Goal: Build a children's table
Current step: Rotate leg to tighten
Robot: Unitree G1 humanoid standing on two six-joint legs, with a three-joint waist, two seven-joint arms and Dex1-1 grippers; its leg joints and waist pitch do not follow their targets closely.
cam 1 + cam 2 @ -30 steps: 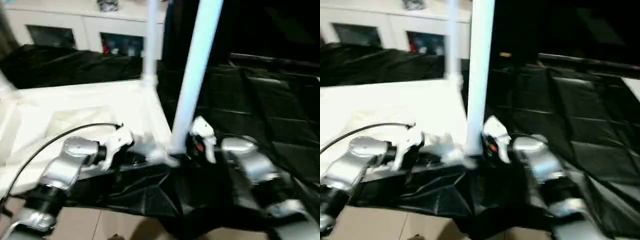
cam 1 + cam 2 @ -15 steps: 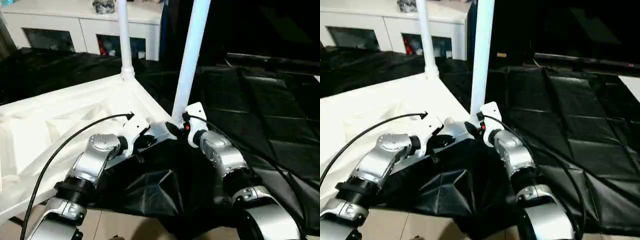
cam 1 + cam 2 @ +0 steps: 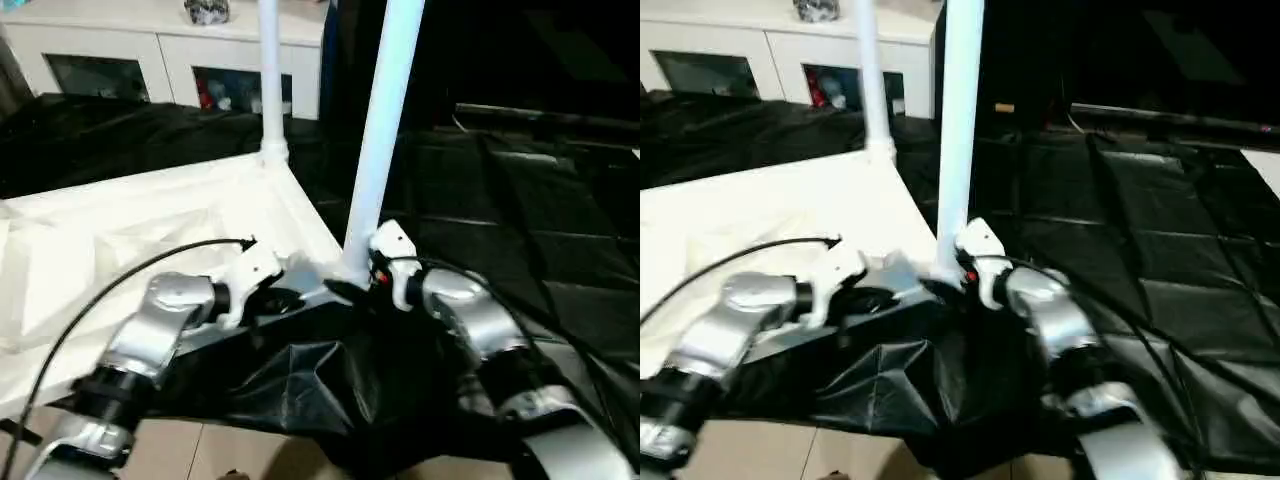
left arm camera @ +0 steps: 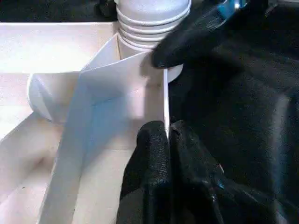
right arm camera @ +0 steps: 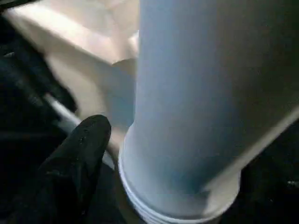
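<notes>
The children's table top (image 3: 120, 230) lies upside down on a black sheet, ribbed side up. A white leg (image 3: 385, 130) stands upright in the near corner socket, and another leg (image 3: 268, 70) stands in the far corner. My left gripper (image 4: 167, 135) is shut on the thin rim of the table top just beside the near socket. My right gripper (image 3: 362, 285) is at the base of the near leg, open, with its fingers on either side of the tube. In the right wrist view one finger (image 5: 81, 154) stands slightly off the leg (image 5: 196, 93).
A black sheet (image 3: 520, 200) covers the floor under and to the right of the table top. A white cabinet with glass doors (image 3: 160, 60) stands at the back. Bare floor tiles (image 3: 200, 455) show at the near edge. A black cable arcs over my left forearm.
My right gripper's fingers have spread apart at the base of the near leg. The left gripper keeps its hold on the rim. The head camera has shifted.
</notes>
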